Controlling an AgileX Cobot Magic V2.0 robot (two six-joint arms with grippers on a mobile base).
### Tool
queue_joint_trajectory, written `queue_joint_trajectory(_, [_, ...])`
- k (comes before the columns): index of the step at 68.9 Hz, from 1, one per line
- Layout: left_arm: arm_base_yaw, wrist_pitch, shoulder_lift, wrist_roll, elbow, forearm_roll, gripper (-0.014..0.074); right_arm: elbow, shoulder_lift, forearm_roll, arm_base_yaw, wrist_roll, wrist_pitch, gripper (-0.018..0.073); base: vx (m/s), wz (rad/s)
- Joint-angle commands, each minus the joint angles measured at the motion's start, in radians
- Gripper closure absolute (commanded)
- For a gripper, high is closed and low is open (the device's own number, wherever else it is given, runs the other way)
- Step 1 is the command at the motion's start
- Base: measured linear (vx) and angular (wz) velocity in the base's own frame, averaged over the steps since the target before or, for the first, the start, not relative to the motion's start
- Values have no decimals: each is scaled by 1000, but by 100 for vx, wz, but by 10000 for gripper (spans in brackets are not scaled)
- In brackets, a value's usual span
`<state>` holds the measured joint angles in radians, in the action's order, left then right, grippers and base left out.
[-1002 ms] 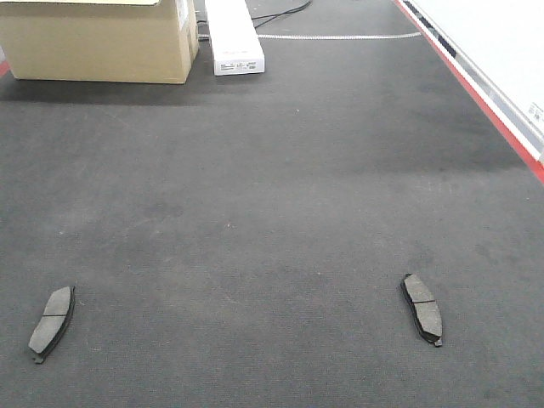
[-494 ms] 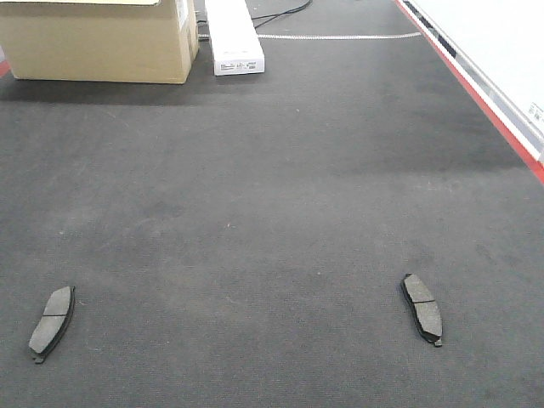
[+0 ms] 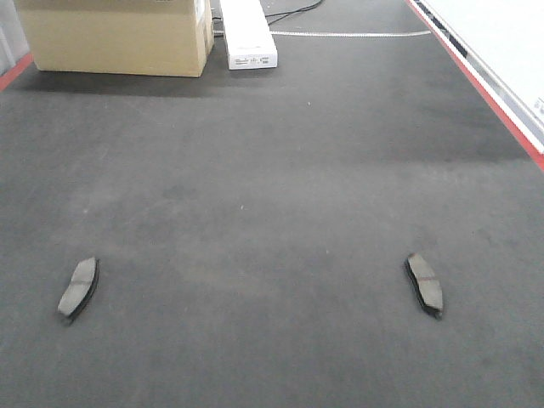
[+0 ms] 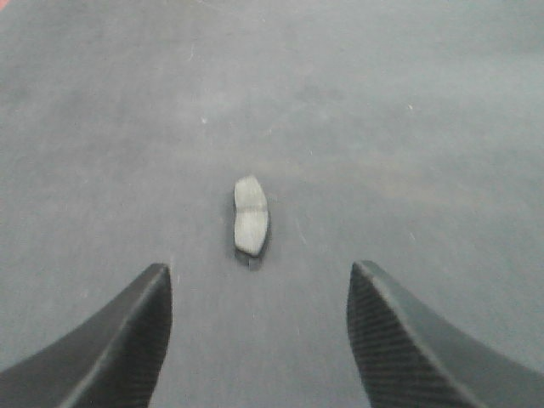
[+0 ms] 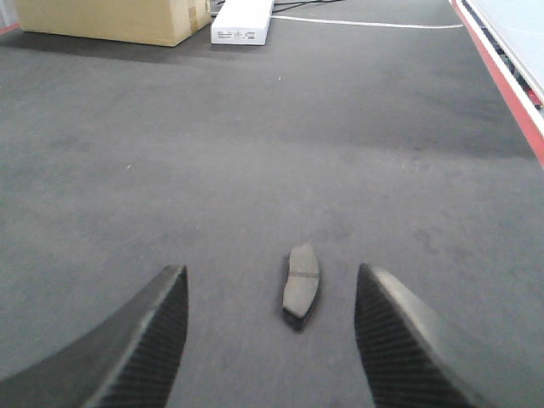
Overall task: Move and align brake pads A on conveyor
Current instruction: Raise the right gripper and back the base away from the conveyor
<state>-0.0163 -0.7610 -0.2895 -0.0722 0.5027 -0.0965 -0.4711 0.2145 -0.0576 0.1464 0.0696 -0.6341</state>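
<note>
You have two brake pads lying flat on the conveyor (image 3: pixel 272 170), well apart: the left pad (image 3: pixel 78 288) near the belt's left side, the right pad (image 3: pixel 424 284) toward its right. Your left gripper (image 4: pixel 259 340) has its fingers spread wide and holds nothing; the left pad lies ahead of the gap, untouched. Your right gripper (image 5: pixel 272 340) is spread likewise, with the right pad just ahead, in line with the gap. A cardboard box (image 3: pixel 119 34) and a white box (image 3: pixel 248 34) stand at the far end.
</note>
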Motion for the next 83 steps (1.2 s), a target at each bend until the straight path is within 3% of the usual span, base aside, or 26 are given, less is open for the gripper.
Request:
queue_joint_trajectory(1, [-4,62,-11,4,20,-11,171,-22,11,4,-6,8,66,146,-22,2])
queue_joint_trajectory(83, [-4,62,-11,4,20,-11,171,-22,11,4,-6,8,66,146,-34,2])
